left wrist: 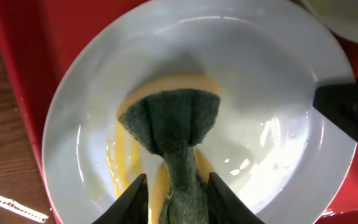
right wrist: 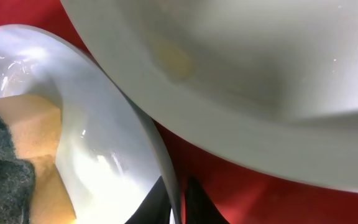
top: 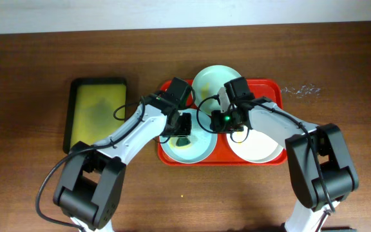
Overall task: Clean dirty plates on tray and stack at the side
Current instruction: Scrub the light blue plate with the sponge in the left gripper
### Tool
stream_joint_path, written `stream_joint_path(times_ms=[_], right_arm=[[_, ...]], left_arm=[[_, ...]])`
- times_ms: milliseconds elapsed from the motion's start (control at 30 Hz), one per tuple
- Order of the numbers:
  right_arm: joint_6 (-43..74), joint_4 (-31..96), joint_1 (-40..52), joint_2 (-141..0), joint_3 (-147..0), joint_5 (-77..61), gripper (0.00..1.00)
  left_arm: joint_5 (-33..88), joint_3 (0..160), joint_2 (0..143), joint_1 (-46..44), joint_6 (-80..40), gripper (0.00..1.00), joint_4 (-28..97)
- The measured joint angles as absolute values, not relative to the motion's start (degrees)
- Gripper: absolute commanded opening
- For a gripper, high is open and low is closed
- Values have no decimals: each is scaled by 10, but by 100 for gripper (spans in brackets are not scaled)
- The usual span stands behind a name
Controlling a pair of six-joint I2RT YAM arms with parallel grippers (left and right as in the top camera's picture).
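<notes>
Now, on the brown wooden counter sits the large bright red rectangular plastic tray, with a smaller black-rimmed yellowish tray well apart on its left. Three round shallow plates lie in the red one: pale green plate at the far side, white plate near right, pale blue plate near left. The left arm has its jaws clamped on a green-and-yellow sponge, pressed onto the blue plate's yellow smears. The right arm has its jaws pinching that plate's rim.
</notes>
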State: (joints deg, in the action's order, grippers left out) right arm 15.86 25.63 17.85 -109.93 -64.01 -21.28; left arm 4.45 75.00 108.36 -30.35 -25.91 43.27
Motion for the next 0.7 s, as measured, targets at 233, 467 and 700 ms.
stream_joint_path(times_ms=[233, 467, 700], right_arm=[[158, 256, 178, -1100, -640, -213, 11], [158, 256, 178, -1100, -640, -213, 11], [158, 254, 178, -1100, -640, -213, 11]], left_arm=[[41, 750, 1110, -318, -277, 4, 418], [-24, 750, 1119, -313, -282, 0, 441], [-88, 794, 1121, -295, -281, 0, 495]])
